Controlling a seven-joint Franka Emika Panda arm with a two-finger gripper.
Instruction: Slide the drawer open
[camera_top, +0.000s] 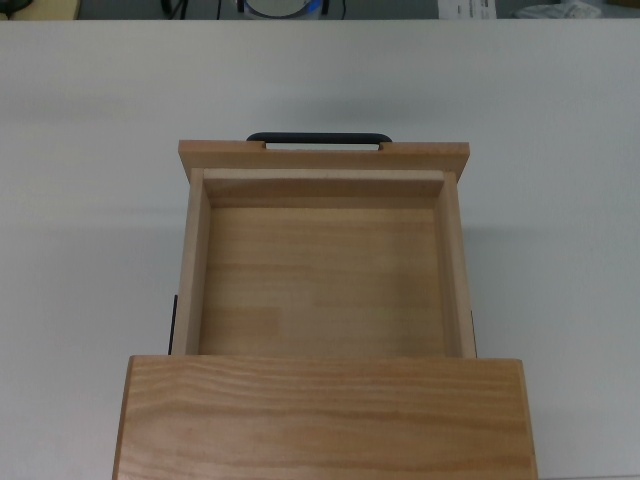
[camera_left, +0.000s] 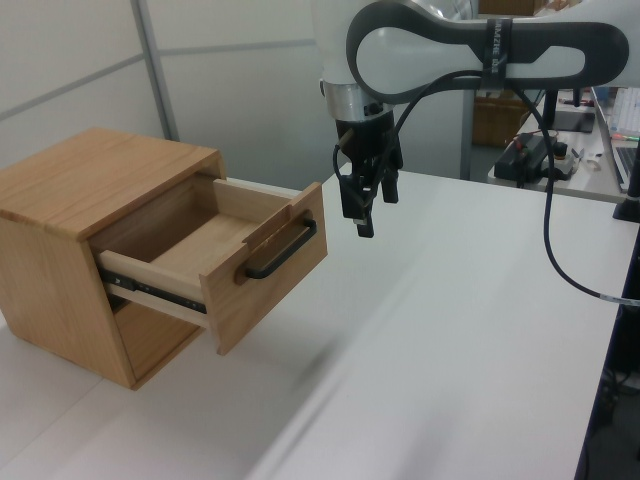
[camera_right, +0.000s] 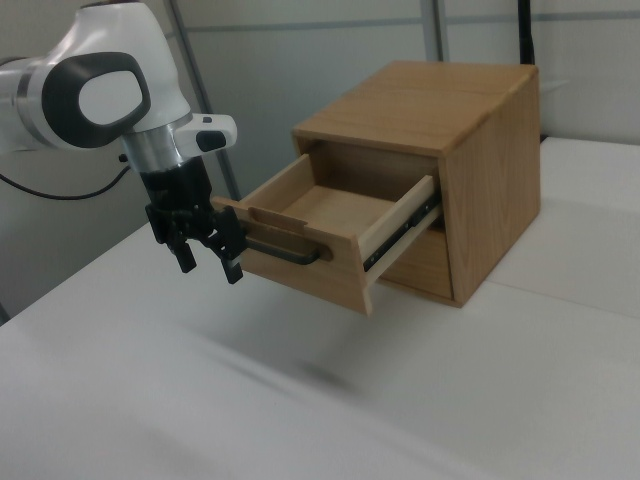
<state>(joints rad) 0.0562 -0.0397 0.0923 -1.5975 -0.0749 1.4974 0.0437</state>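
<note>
The light-wood drawer (camera_top: 320, 290) stands pulled far out of its cabinet (camera_top: 325, 415), and its inside is bare. A thin black bar handle (camera_top: 318, 138) runs along the front panel. The gripper is out of the top view. In the left view my gripper (camera_left: 362, 212) hangs above the table, to the right of the handle (camera_left: 283, 252) and apart from it. In the right view the gripper (camera_right: 208, 266) is open and holds nothing. It sits just left of the drawer front (camera_right: 300, 262), near the handle's (camera_right: 285, 252) left end.
The cabinet (camera_left: 90, 180) stands on a white table (camera_left: 440, 340) with black slide rails (camera_right: 400, 232) showing at the drawer's side. A black cable (camera_left: 552, 230) loops down from the arm. A desk with equipment (camera_left: 540, 150) lies behind at the left view's right.
</note>
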